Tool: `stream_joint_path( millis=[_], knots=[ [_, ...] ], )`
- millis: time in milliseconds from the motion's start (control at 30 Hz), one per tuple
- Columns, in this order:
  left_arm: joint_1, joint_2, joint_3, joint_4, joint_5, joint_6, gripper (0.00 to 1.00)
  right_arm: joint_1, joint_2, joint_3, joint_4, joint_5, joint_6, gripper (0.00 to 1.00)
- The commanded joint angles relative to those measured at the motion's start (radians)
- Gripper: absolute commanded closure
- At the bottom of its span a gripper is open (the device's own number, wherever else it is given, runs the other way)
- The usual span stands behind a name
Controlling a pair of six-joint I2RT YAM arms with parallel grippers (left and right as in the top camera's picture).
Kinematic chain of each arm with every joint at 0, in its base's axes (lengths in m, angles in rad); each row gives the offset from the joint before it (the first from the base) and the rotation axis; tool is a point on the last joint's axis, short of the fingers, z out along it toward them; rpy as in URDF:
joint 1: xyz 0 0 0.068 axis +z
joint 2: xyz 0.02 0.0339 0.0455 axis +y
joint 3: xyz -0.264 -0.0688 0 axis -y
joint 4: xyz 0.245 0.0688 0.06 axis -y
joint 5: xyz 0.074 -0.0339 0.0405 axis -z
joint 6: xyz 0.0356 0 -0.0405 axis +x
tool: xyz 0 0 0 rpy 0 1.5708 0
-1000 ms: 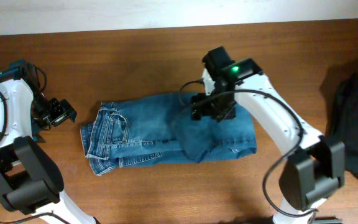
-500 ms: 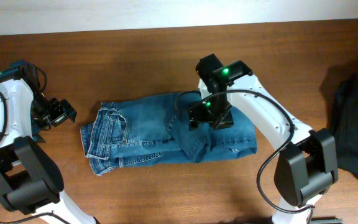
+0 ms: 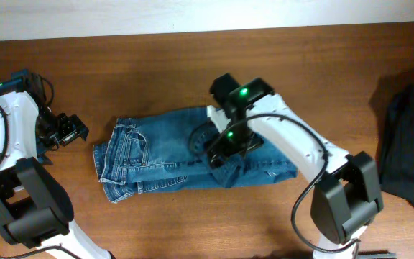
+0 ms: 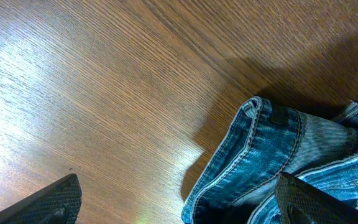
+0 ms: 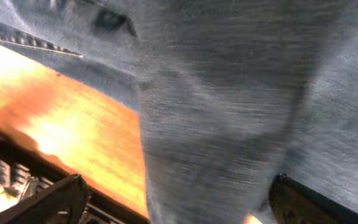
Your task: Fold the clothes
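Note:
The clothes, a pair of blue denim jeans (image 3: 157, 155), lie folded across the middle of the wooden table, waistband to the left. My right gripper (image 3: 223, 146) hovers over their middle, where a leg end is doubled back. In the right wrist view, blurred denim (image 5: 229, 112) fills the space in front of the right gripper (image 5: 182, 205), whose jaws stand wide apart and are open. My left gripper (image 3: 69, 129) is open, just left of the waistband. In the left wrist view the left gripper (image 4: 182, 205) has the waistband corner (image 4: 272, 155) near its right fingertip (image 4: 319, 202).
A dark folded garment (image 3: 412, 144) lies at the table's right edge. A pale wall strip (image 3: 192, 14) runs behind the table's far edge. Bare wood (image 3: 157, 72) surrounds the jeans.
My right arm has moved left and toward the front over the jeans, and its jaws have widened. The left arm has not moved.

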Motion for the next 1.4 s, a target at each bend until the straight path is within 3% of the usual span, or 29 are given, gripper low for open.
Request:
stream_joint_path(
  millis=[0, 100, 267, 333, 533, 733, 900, 1167, 1367],
  knots=[
    [0.006, -0.002, -0.002, -0.005, 0.01, -0.003, 0.01, 0.044, 0.068, 0.02, 0.003, 0.146, 0.052, 0.01],
    [0.006, -0.002, -0.002, -0.008, 0.009, -0.003, 0.01, 0.045, 0.124, 0.02, 0.006, 0.16, 0.063, 0.02],
    [0.006, -0.002, -0.002, -0.008, 0.009, -0.003, 0.01, 0.045, 0.168, 0.02, 0.018, 0.316, 0.116, 0.2],
    [0.006, -0.002, -0.002, -0.008, 0.009, -0.003, 0.01, 0.045, 0.168, 0.021, 0.056, 0.317, 0.127, 0.45],
    [0.006, -0.002, -0.002, -0.014, 0.008, -0.003, 0.01, 0.038, 0.168, 0.021, 0.01, 0.509, 0.255, 0.96],
    [0.006, -0.002, -0.002, -0.011, 0.008, -0.003, 0.01, 0.0, 0.157, 0.037, -0.093, 0.663, 0.36, 0.96],
    [0.006, -0.002, -0.002, -0.015, 0.008, -0.003, 0.01, -0.087, 0.122, 0.082, -0.137, 0.667, 0.396, 0.96],
    [0.006, -0.002, -0.002, -0.018, 0.008, -0.003, 0.01, -0.308, 0.055, 0.117, -0.205, 0.724, 0.399, 0.96],
    [0.006, -0.002, -0.002, -0.015, 0.008, -0.003, 0.01, -0.348, 0.051, 0.119, -0.218, 0.735, 0.395, 0.96]
  ],
)
